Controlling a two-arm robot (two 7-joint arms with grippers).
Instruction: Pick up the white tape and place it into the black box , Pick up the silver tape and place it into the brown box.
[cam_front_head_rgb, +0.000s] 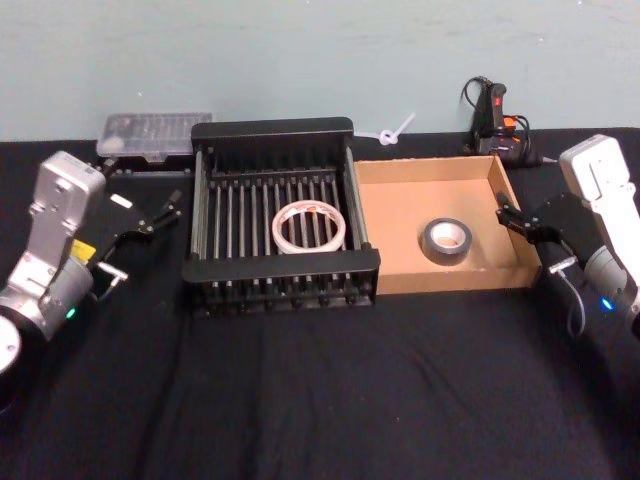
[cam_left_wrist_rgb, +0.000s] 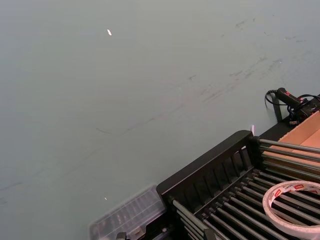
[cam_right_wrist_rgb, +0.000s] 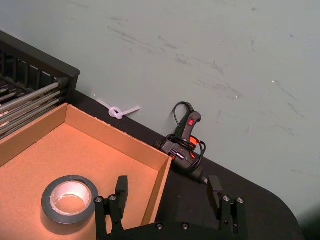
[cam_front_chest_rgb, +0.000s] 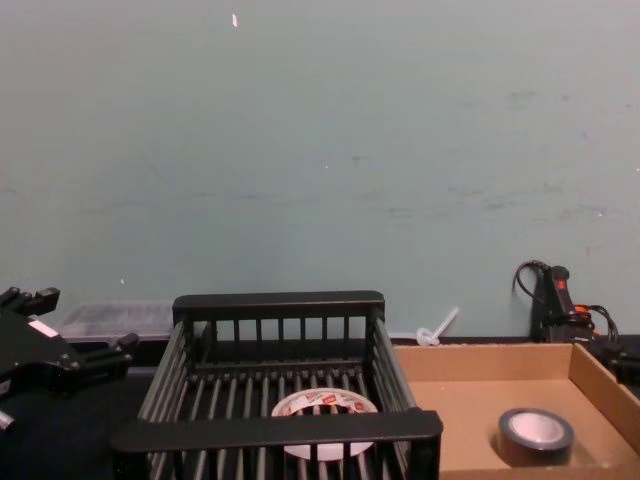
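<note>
The white tape (cam_front_head_rgb: 311, 225) (cam_left_wrist_rgb: 295, 186) (cam_front_chest_rgb: 325, 405) lies flat on the slatted floor of the black box (cam_front_head_rgb: 272, 128) (cam_left_wrist_rgb: 210, 167) (cam_front_chest_rgb: 278, 303) (cam_right_wrist_rgb: 30, 55). To its right, the silver tape (cam_front_head_rgb: 430, 240) (cam_right_wrist_rgb: 50, 212) (cam_front_chest_rgb: 535, 440) rests inside the brown box (cam_front_head_rgb: 400, 215) (cam_right_wrist_rgb: 100, 155) (cam_front_chest_rgb: 450, 410) (cam_left_wrist_rgb: 305, 131). My left gripper (cam_front_head_rgb: 150, 222) (cam_front_chest_rgb: 70, 325) hangs open and empty left of the black box. My right gripper (cam_front_head_rgb: 510, 215) (cam_right_wrist_rgb: 168, 187) is open and empty, hovering at the brown box's right wall.
A clear lidded container (cam_front_head_rgb: 155, 132) (cam_left_wrist_rgb: 127, 217) (cam_front_chest_rgb: 110, 318) sits behind the black box at the left. A black power tool with its cord (cam_front_head_rgb: 495, 120) (cam_right_wrist_rgb: 185, 145) (cam_front_chest_rgb: 550, 300) and a white tie (cam_front_head_rgb: 395, 130) (cam_right_wrist_rgb: 117, 111) (cam_front_chest_rgb: 438, 328) lie by the wall. Black cloth covers the table's front.
</note>
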